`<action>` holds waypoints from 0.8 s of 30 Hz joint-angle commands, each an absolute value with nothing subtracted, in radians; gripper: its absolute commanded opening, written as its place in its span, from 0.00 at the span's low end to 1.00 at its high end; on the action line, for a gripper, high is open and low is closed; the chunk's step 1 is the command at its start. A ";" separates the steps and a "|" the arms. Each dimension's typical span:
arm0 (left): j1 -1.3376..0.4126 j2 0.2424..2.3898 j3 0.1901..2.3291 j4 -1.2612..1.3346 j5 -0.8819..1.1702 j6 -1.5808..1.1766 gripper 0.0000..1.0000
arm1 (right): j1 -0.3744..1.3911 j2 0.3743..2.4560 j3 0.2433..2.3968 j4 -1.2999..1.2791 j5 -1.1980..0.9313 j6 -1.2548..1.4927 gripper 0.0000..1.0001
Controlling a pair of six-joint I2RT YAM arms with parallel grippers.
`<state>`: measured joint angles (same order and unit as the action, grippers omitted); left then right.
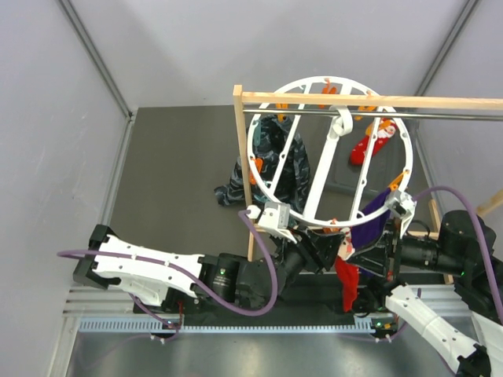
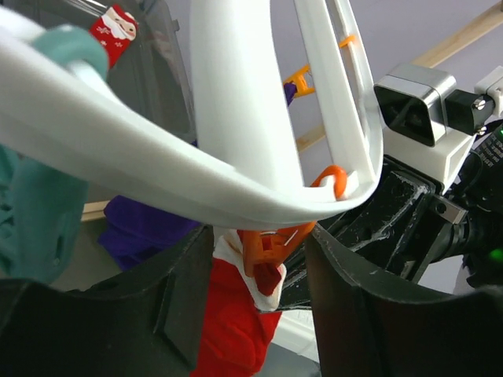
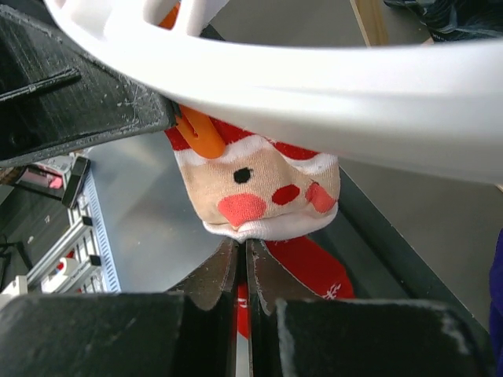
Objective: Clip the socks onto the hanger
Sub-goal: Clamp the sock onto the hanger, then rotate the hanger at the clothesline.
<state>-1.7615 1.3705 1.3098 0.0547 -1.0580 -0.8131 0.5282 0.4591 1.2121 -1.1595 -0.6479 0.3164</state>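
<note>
The white ring hanger [image 1: 259, 177] hangs from the rack's metal rod. At its near rim a red Santa sock [image 1: 347, 283] hangs down. In the left wrist view its white cuff [image 2: 271, 302] sits in an orange clip [image 2: 263, 247] under the rim [image 2: 236, 157]. My left gripper [image 2: 258, 239] is open, one jaw on each side of that clip. My right gripper [image 3: 242, 250] is shut on the white lower edge of the Santa sock [image 3: 267, 192], beside the orange clip [image 3: 200, 137]. A purple sock [image 1: 376, 216], dark teal socks [image 1: 275, 161] and another Santa sock [image 1: 371, 143] hang from the ring.
The wooden-framed rack [image 1: 238, 173] with its metal rod [image 1: 440, 115] stands across the dark table [image 1: 173, 181]. Grey walls enclose the left, back and right sides. Both arms crowd together under the hanger's near rim, the right arm's camera housing [image 2: 416, 110] close to my left gripper.
</note>
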 commanded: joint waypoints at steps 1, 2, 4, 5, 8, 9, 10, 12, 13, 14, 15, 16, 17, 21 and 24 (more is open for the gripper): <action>-1.761 1.336 1.299 0.092 -1.034 -0.808 0.55 | 0.543 0.457 1.233 -1.137 -0.643 0.327 0.00; -1.761 1.335 1.296 0.092 -1.034 -0.807 0.56 | 0.545 0.456 1.233 -1.135 -0.643 0.327 0.00; -1.761 1.322 1.284 0.091 -1.025 -0.807 0.61 | 0.545 0.450 1.226 -1.132 -0.637 0.328 0.01; -1.761 1.318 1.278 0.092 -1.019 -0.805 0.63 | 0.545 0.446 1.223 -1.132 -0.634 0.327 0.01; -1.761 1.290 1.247 0.094 -0.988 -0.801 0.68 | 0.545 0.436 1.204 -1.123 -0.623 0.333 0.01; -1.761 1.273 1.238 0.094 -0.979 -0.799 0.69 | 0.545 0.434 1.201 -1.120 -0.621 0.336 0.02; -1.761 1.267 1.217 0.095 -0.956 -0.798 0.71 | 0.543 0.433 1.198 -1.112 -0.620 0.342 0.02; -1.761 1.247 1.197 0.104 -0.931 -0.790 0.77 | 0.545 0.431 1.198 -1.097 -0.620 0.348 0.03; -1.761 1.243 1.181 0.112 -0.916 -0.785 0.79 | 0.545 0.428 1.198 -1.080 -0.617 0.359 0.04; -1.761 1.239 1.175 0.113 -0.896 -0.785 0.81 | 0.545 0.425 1.197 -1.068 -0.617 0.364 0.05; -1.761 1.238 1.167 0.118 -0.884 -0.784 0.81 | 0.545 0.420 1.190 -1.056 -0.615 0.368 0.06; -1.761 1.239 1.164 0.136 -0.871 -0.775 0.81 | 0.543 0.414 1.186 -1.030 -0.615 0.382 0.06; -1.761 1.239 1.161 0.156 -0.838 -0.761 0.81 | 0.543 0.413 1.178 -1.017 -0.617 0.388 0.07; -1.761 1.265 1.186 0.201 -0.787 -0.695 0.82 | 0.543 0.408 1.138 -0.980 -0.629 0.406 0.07; -1.761 1.305 1.236 0.180 -0.793 -0.667 0.81 | 0.543 0.411 1.143 -0.985 -0.627 0.411 0.08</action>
